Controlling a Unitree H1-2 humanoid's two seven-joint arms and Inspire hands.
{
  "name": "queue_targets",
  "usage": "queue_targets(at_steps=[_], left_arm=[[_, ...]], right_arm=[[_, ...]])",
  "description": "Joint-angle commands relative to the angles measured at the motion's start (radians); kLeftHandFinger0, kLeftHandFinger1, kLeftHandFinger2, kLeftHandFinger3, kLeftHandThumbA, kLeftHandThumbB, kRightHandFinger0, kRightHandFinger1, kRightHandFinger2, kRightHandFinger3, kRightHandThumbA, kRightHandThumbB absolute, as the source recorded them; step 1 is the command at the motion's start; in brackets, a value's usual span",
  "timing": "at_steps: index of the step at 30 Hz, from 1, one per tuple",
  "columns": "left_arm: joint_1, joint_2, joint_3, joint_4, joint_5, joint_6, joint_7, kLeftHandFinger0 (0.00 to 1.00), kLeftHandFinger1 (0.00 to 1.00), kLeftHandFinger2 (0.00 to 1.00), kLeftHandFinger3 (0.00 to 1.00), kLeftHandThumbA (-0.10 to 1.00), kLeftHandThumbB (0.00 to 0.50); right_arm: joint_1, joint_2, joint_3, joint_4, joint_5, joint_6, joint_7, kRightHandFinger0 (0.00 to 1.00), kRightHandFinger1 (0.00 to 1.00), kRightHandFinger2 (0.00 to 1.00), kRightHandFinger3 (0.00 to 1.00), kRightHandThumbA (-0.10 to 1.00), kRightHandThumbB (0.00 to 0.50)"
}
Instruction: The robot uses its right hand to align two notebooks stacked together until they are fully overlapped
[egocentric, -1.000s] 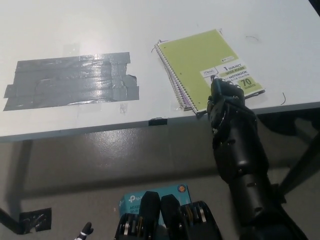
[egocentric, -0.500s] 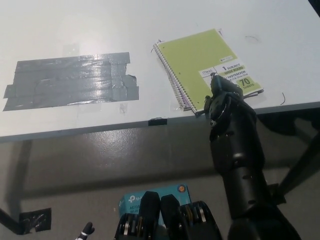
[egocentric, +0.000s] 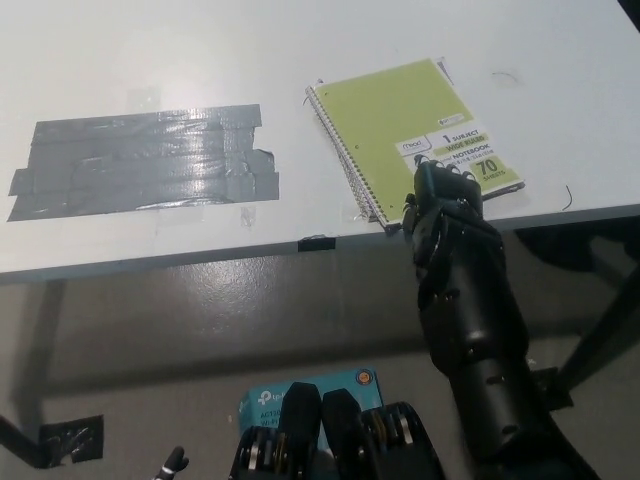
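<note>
Matt lime card-covered notebook (egocentric: 400, 120) with wire spiral; glossy wrinkled grey tape (egocentric: 145, 160); smooth white table (egocentric: 300, 50).

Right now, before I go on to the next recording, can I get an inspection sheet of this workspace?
Surface: white table, near edge in view.
Job's things: green notebook on top; only a thin edge of the lower notebook shows at its spiral side.
Clutter: grey tape patch on the table.
Hands: right robot hand at the stack's near edge, grip unclear; left robot hand at the bottom of the view.
Cables: thin dark strand near the table edge.
Surroundings: blue box on the floor.
</note>
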Motion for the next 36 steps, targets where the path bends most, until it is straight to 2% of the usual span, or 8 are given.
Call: queue_targets(at_steps=[1,2,15,22,24,28,29,36], left_arm=[[0.022,0.0,0.003,-0.031,-0.013,0.0,-0.01,0.59,0.61,0.71,1.0,1.0,0.5],[0.023,-0.004,0.007,-0.035,-0.015,0.014,-0.006,0.4,0.55,0.7,1.0,1.0,0.5],[0.038,-0.01,-0.005,-0.047,-0.014,0.003,-0.014,0.57,0.61,0.72,1.0,1.0,0.5],[0.034,-0.016,-0.006,-0.057,-0.007,0.014,-0.006,0.43,0.6,0.75,1.0,1.0,0.5],[0.034,-0.012,-0.009,-0.051,-0.002,0.001,-0.008,0.66,0.66,0.76,1.0,1.0,0.5],[0.036,-0.014,-0.012,-0.054,0.002,-0.004,-0.004,0.74,0.68,0.76,1.0,1.0,0.5],[0.037,-0.017,-0.008,-0.05,-0.003,-0.004,-0.003,0.62,0.64,0.74,1.0,1.0,0.5],[0.044,-0.018,0.007,-0.046,-0.023,-0.008,-0.008,0.5,0.58,0.7,1.0,1.0,0.5]], right_arm=[[0.024,0.023,-0.073,0.063,0.085,0.007,-0.005,1.0,1.0,1.0,1.0,1.0,0.395],[0.009,0.033,-0.101,0.074,0.089,0.007,-0.014,1.0,1.0,1.0,1.0,1.0,0.376],[-0.138,0.061,-0.262,0.174,0.103,0.007,-0.109,1.0,1.0,1.0,1.0,1.0,0.362],[-0.17,0.053,-0.294,0.208,0.128,0.007,-0.141,1.0,1.0,1.0,1.0,1.0,0.372],[-0.177,0.052,-0.294,0.231,0.126,0.007,-0.149,1.0,1.0,1.0,1.0,1.0,0.376],[-0.182,0.055,-0.292,0.247,0.126,0.007,-0.164,1.0,1.0,1.0,1.0,1.0,0.38],[-0.177,0.057,-0.289,0.247,0.123,0.007,-0.163,1.0,1.0,1.0,1.0,1.0,0.382],[-0.183,0.064,-0.312,0.203,0.104,0.007,-0.163,1.0,1.0,1.0,1.0,1.0,0.349]])
